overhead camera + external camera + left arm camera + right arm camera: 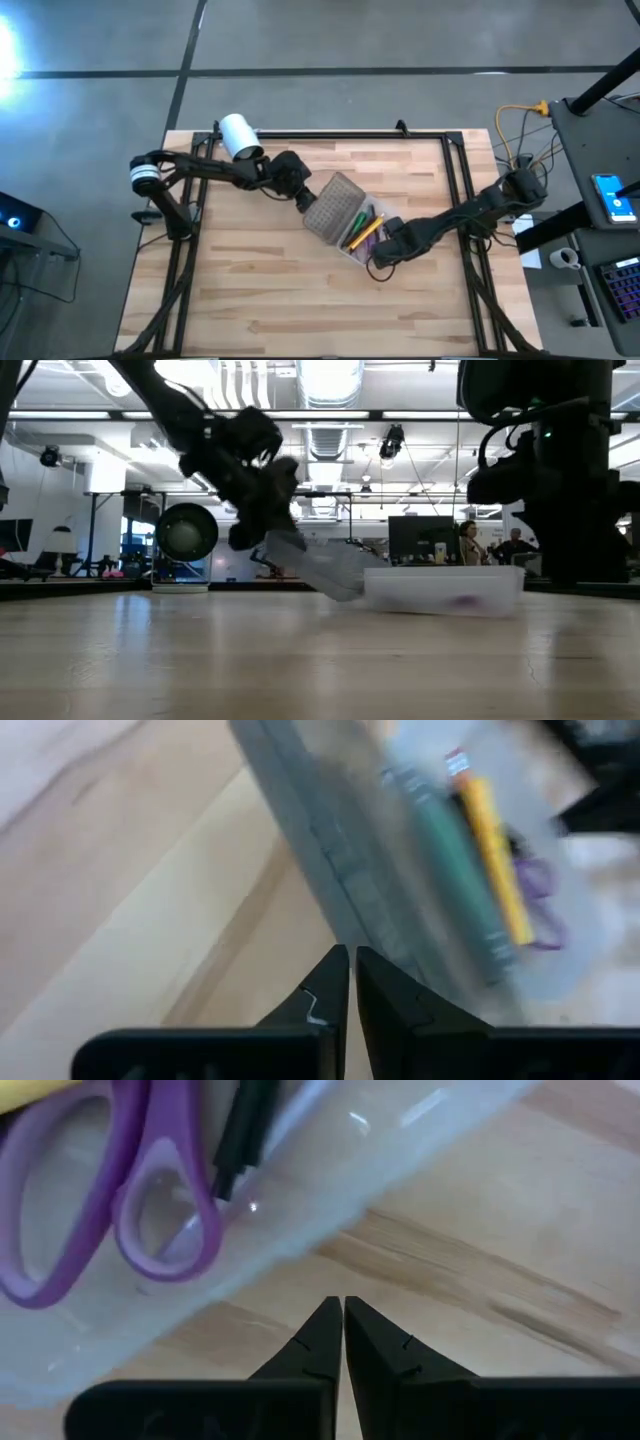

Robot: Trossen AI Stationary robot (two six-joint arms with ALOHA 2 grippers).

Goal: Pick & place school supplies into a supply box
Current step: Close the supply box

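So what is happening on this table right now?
Two robot arms are working at a clear supply box in the middle of the table. Pencils and purple scissors already lie inside it. The left gripper, jaws shut, is at the grey lid, which stands half raised. The right gripper, jaws also shut, sits against the box's opposite side. A white roll lies at the far edge.

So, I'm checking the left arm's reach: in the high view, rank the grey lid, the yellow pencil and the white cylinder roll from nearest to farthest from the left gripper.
1. Grey lid: right at the shut left gripper, on its right.
2. Yellow pencil: inside the supply box, past the lid.
3. White cylinder roll: at the table's back edge, beside the left arm.

The last two are fairly close in distance.
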